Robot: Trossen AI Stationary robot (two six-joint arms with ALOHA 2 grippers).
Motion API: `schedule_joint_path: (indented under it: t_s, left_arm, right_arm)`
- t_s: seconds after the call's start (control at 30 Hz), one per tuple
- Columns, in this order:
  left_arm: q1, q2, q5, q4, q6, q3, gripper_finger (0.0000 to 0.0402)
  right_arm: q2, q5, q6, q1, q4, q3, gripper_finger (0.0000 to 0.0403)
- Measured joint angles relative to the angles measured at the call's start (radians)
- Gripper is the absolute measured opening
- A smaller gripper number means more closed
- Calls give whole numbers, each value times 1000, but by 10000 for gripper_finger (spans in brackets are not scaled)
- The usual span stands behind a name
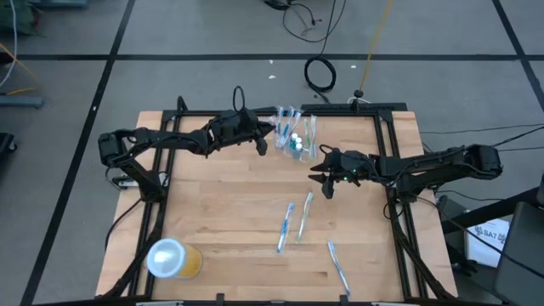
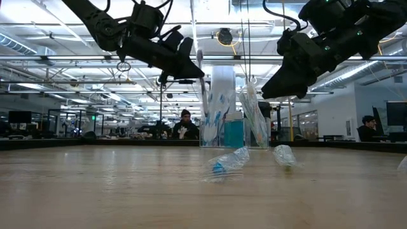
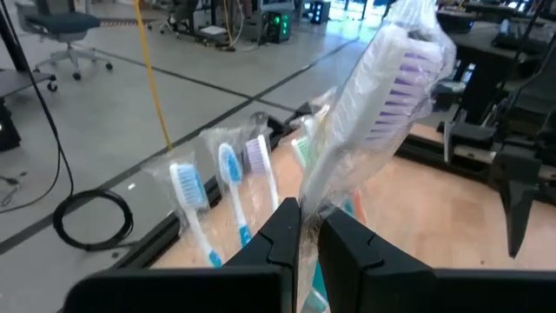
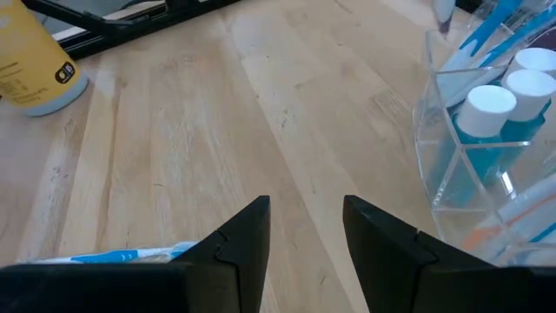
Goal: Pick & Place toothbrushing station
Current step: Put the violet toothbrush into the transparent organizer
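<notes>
With your left gripper (image 3: pixel 308 230), jaws clamped on a wrapped purple-bristled toothbrush (image 3: pixel 382 104), above the clear plastic cup (image 1: pixel 297 142), and right gripper (image 4: pixel 304 226) jaws apart, a misaligned drop could tip it.

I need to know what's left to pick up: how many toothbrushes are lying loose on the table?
3: two side by side mid-table, one nearer the front edge. The rest stand at the holder; the left gripper pinches one more there.
</notes>
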Motion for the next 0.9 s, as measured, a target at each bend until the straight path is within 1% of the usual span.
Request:
schedule_joint_path:
  t_s: [0.13,0.27,0.37,0.57,0.73,0.9]
  left_arm:
    - [0,29,0,49,0,1,26]
    - [2,108,1,156,3,2,26]
    - [11,143,2,185,-16,2,26]
    - [23,144,6,112,-29,2,26]
    - [24,144,56,73,-30,2,26]
    - [24,144,80,15,-26,2,26]
  right_arm:
    - [0,0,0,0,0,0,141]
    - [0,2,0,0,5,0,141]
    - [0,3,0,0,7,0,141]
    - [0,1,0,0,7,0,141]
    - [0,1,0,0,7,0,141]
    - [0,1,0,0,7,0,141]
